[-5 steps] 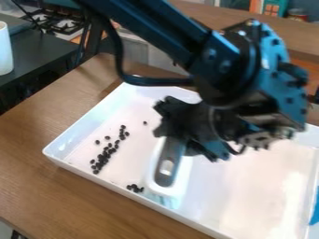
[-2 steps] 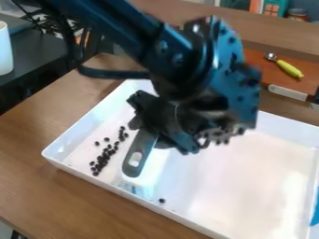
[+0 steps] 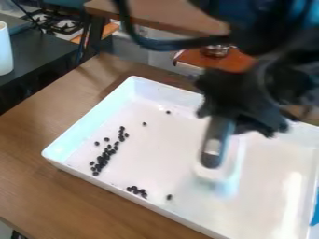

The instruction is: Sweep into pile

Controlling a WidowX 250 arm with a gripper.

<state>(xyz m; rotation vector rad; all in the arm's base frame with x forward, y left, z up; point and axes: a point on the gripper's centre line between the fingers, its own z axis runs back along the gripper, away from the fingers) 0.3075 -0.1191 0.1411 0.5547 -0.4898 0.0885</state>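
Pinching a brush (image 3: pixel 212 146) by its grey handle in the black gripper (image 3: pixel 225 111), at one o'clock from the middle of the white tray (image 3: pixel 72 166). Pointing the handle's free end down toward about half past six, with the brush's white head at four o'clock, inside the tray's outline. Too blurred at the bristles to tell whether touching the tray floor.

Facing a slanting pile of dark beans (image 3: pixel 103 157) at nine o'clock, well apart from the brush, running from upper right to lower left and densest at its lower end. Also facing a small cluster (image 3: pixel 135 190) between seven and eight o'clock, plus one bean (image 3: pixel 169 197) between six and seven, and two more, apart from each other, between ten and twelve.

Resting on a brown wooden table (image 3: pixel 37 186), under the tray. Farther off, past the table, with stove burners (image 3: pixel 59 23) at eleven o'clock and a metal pot (image 3: pixel 215 50) at one.
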